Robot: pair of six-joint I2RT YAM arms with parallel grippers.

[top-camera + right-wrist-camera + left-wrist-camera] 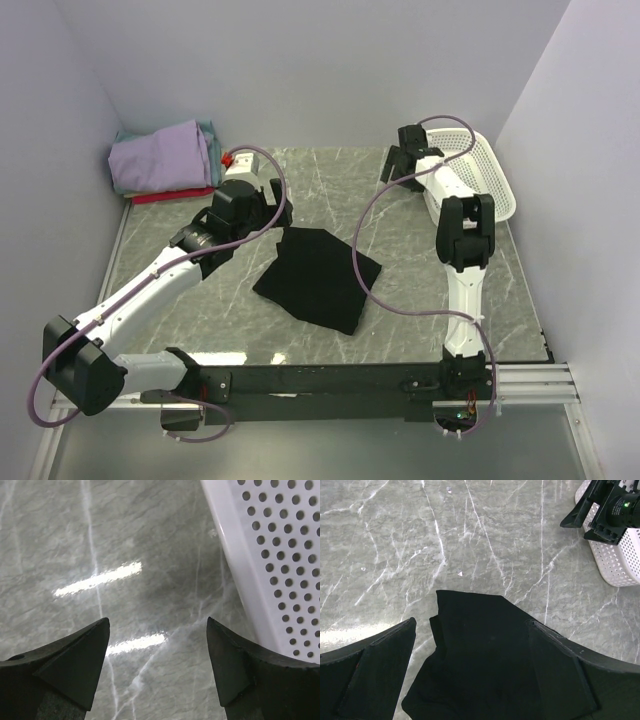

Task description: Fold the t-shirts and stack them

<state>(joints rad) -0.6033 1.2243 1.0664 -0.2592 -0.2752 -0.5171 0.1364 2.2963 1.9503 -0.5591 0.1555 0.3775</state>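
Observation:
A black t-shirt (318,275) lies folded on the marble table, mid-table; its print is not visible. My left gripper (278,212) hovers open just off the shirt's far-left corner. In the left wrist view the black cloth (485,655) lies below and between the spread fingers (375,665), with nothing gripped. A stack of folded t-shirts sits at the back left: lavender (160,155) on top, a teal edge under it, red (170,196) at the bottom. My right gripper (403,178) hangs open beside the basket, over bare marble (157,622).
A white mesh basket (480,175) stands at the back right, its perforated wall (280,555) close to my right fingers. The small red and white piece beside the stack is part of my left arm. Walls close in the table at left, back and right.

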